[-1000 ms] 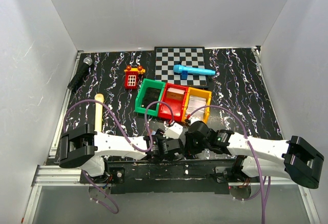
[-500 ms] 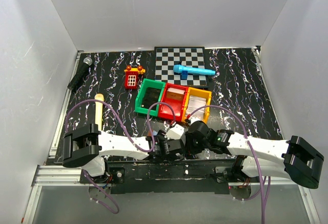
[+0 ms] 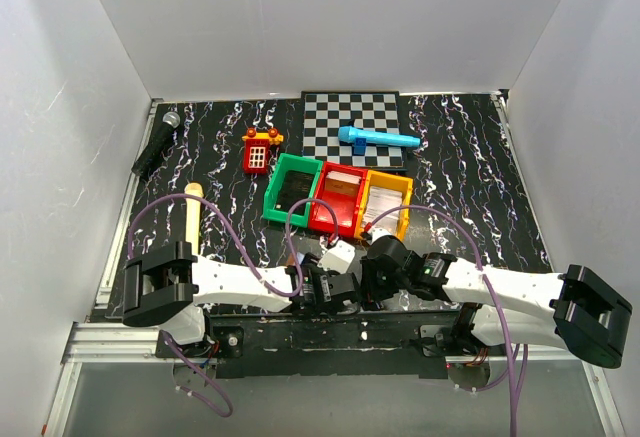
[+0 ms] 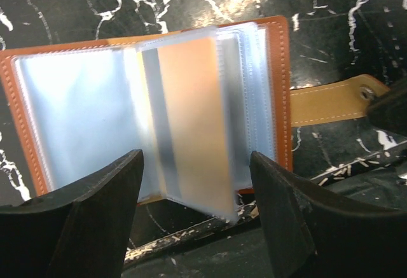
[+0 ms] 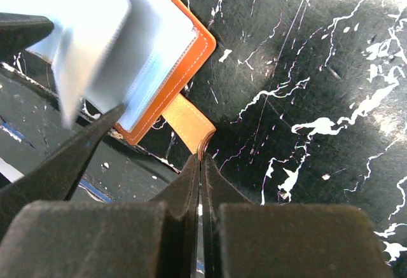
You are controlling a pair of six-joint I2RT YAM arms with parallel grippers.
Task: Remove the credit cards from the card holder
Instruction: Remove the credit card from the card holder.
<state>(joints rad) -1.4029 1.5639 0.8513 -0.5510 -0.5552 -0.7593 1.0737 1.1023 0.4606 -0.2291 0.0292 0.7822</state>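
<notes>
Orange-brown card holder | open | glossy sleeves fanned | tan card inside

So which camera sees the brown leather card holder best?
The left wrist view: the open brown leather card holder lies spread, clear pockets and a tan card showing. The right wrist view catches one corner and its strap, pinched by the right gripper. From above, arms mostly hide it.

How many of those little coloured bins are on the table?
3: the green bin, the red bin and the orange bin, side by side next to the checkerboard.
</notes>
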